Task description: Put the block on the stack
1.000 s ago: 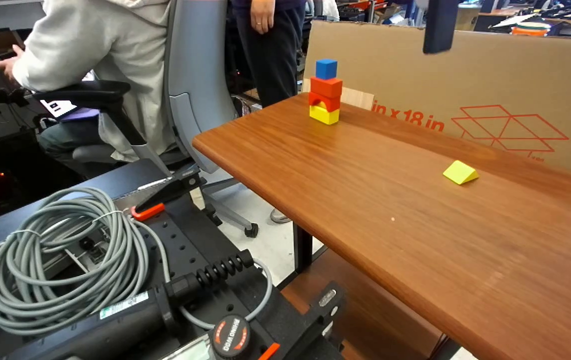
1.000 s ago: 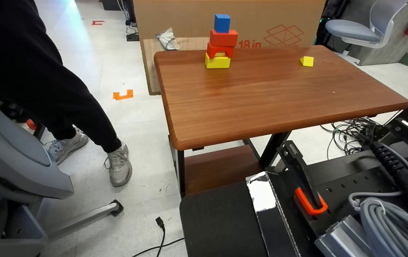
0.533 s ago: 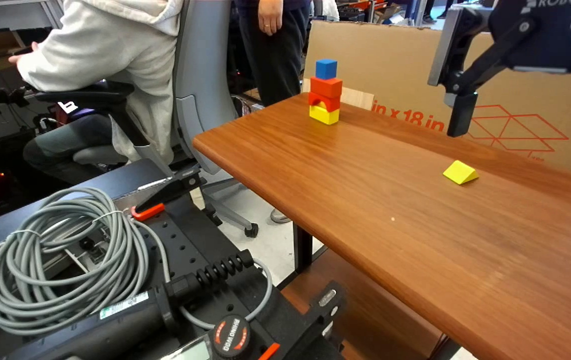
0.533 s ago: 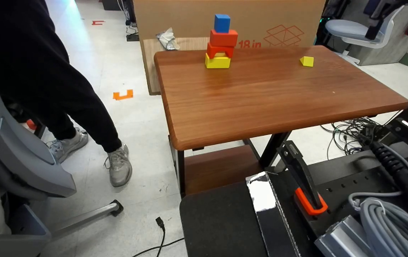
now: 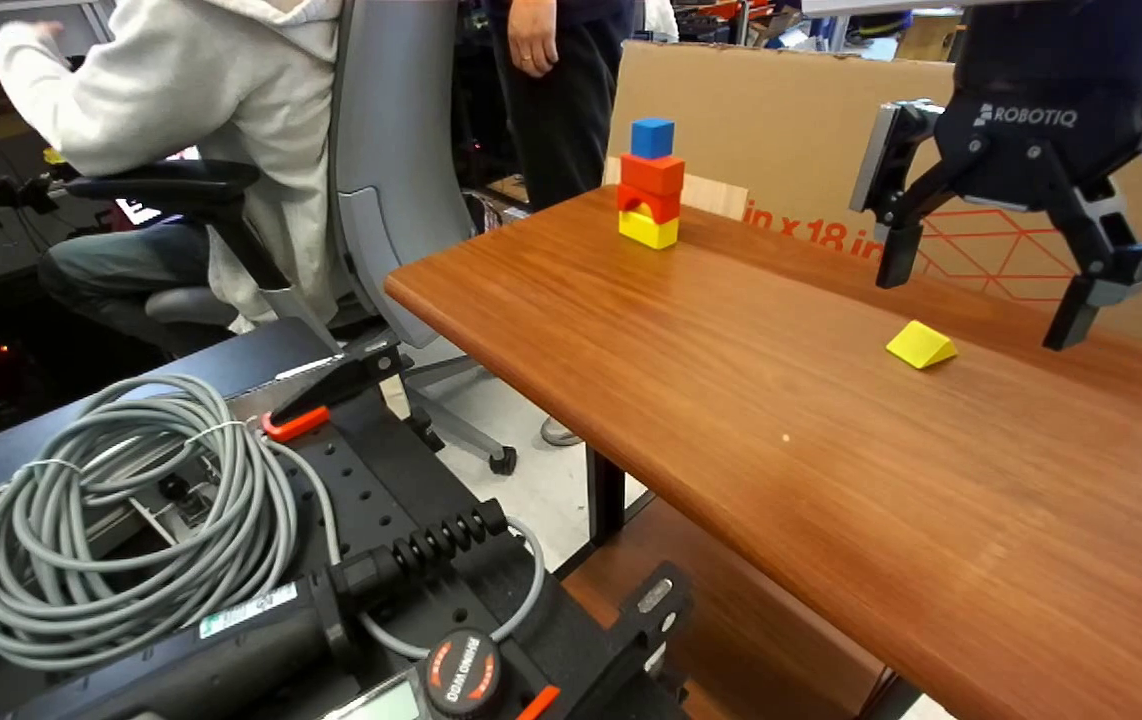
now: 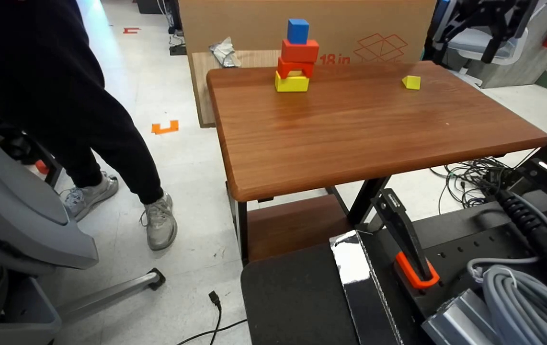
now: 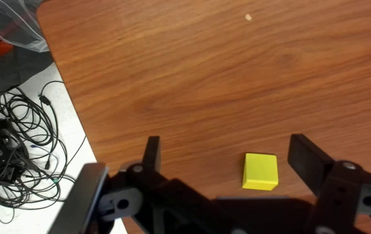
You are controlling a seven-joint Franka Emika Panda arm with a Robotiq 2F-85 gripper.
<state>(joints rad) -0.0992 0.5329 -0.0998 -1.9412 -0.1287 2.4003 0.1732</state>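
Fingers (image 5: 899, 256) of the gripper (image 5: 981, 300) hung wide apart above the table (image 5: 791, 490), gripping nothing. Below, showing between them in the wrist view, the yellow block (image 7: 261, 169) lay on the table. Well apart from it, the stack (image 6: 298, 52) stood upright, blue on top, with a cardboard box (image 6: 235, 24) behind.

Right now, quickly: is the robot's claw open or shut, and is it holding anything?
Claw: open, holding nothing; the yellow block sits apart from it on the table.
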